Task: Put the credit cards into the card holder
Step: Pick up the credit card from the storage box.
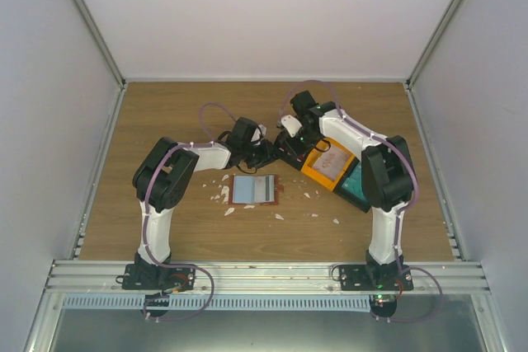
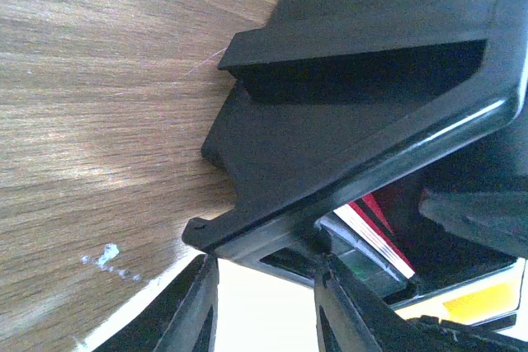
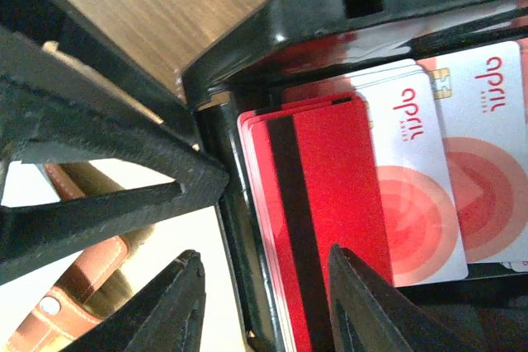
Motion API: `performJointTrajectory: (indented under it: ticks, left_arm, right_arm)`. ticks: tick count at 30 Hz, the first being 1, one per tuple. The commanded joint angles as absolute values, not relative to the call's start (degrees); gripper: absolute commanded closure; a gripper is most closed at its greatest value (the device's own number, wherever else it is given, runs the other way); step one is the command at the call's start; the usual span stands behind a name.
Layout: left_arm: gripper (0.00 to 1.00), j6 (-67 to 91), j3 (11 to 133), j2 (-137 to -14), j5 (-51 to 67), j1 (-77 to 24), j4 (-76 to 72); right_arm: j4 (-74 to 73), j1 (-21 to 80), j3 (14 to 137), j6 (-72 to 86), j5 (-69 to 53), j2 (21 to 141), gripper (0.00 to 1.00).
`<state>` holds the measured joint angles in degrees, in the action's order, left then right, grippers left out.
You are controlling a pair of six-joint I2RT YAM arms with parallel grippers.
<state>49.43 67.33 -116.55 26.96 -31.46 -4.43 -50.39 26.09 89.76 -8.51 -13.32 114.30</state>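
- Left gripper: fingers were apart with nothing between them, sitting at the outer rim of the black bin.
- Card holder: lay open on the table just left of the bins, blue-grey pockets up. The top view showed a card in the right one.
- Right gripper: fingers were apart, straddling the bin wall and the edge of the red stack, not clamped.
- Credit cards: sat stacked inside the black bin, with red-and-white ones beside them.
- Progress, my read: one card was loaded and another pick was under way. The cards in the bin were left to lift, carry and slot.
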Motion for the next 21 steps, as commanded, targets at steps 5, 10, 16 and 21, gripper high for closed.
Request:
performJointTrajectory:
  ticks: [5, 10, 16, 21]
  left_arm:
    - [0.68, 49.2, 67.9, -118.0, 25.7, -31.6, -6.4]
    - [0.76, 49.4, 69.2, -118.8, 25.3, -31.6, -4.9]
    - [0.76, 49.3, 70.0, -119.4, 25.4, -31.6, -4.1]
    - [0.76, 49.3, 70.3, -119.6, 25.5, -31.6, -4.0]
  right_arm:
    - [-48.5, 27.3, 91.7, -8.8, -11.1, 118.9, 0.53]
    - [-48.6, 28.1, 92.0, -8.0, -10.3, 120.3, 0.53]
    - [-49.3, 29.0, 91.0, -8.6, -12.3, 119.3, 0.56]
    - [-49.7, 28.9, 91.0, -8.0, -11.8, 117.3, 0.57]
